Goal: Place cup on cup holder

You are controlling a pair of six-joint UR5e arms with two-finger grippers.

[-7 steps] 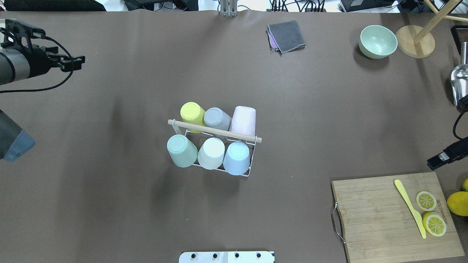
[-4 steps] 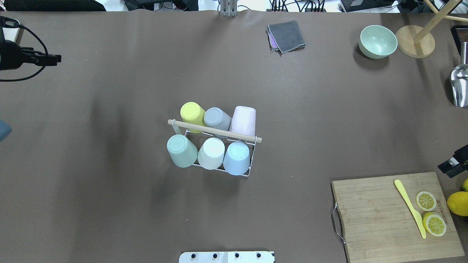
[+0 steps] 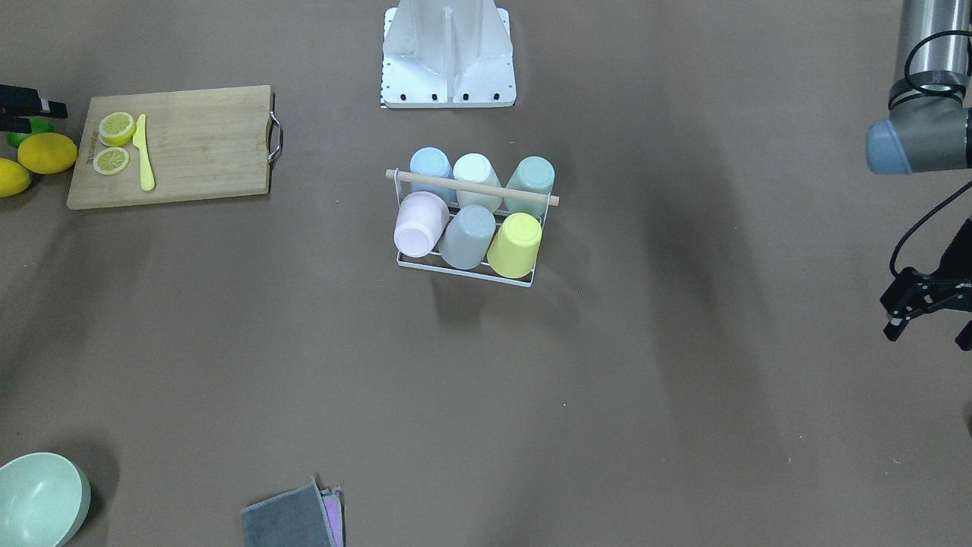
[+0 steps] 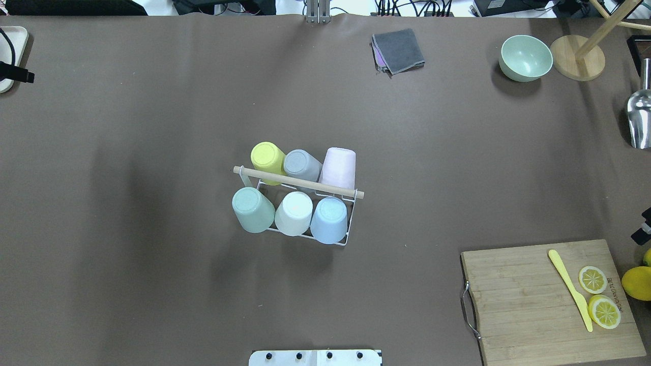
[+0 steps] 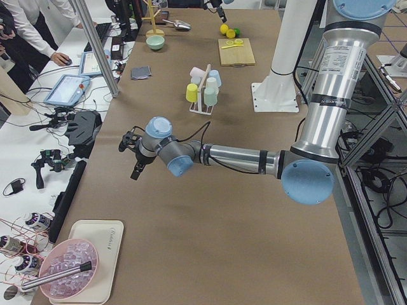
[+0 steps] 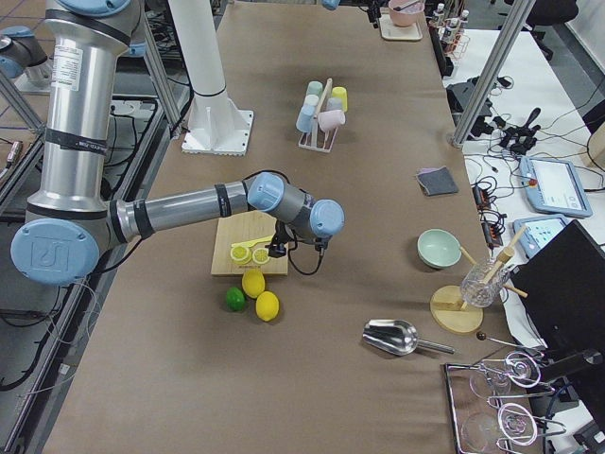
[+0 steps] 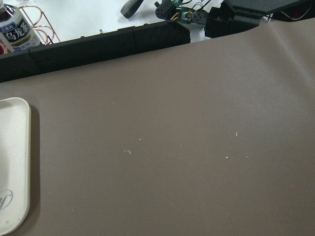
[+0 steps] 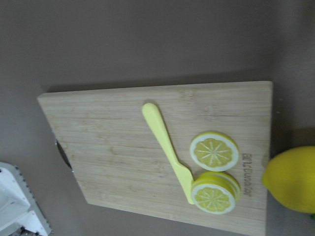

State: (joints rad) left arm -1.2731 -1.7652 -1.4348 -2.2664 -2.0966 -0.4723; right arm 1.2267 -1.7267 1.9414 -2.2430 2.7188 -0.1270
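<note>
pink cup (image 4: 339, 166) looks tilted at end of cup holder (image 4: 299, 183); a bench (image 4: 152, 254) bump could tip it off. left fingers (image 3: 894, 323) wide, empty; right fingers (image 3: 30, 102): can't tell.

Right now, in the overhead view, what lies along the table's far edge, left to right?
white tray → grey cloth → green bowl → wooden stand

A robotics lab: a long table under a brown sheet (image 4: 127, 127) carries a white bolted robot pedestal (image 3: 448, 61). On its far side, past silver aluminium frame posts (image 5: 95, 41), a white bench (image 5: 25, 146) holds grey touchscreen pendants (image 5: 67, 90) and loose black cables (image 5: 16, 244), with shirt-sleeved people (image 5: 25, 25) standing by.
</note>
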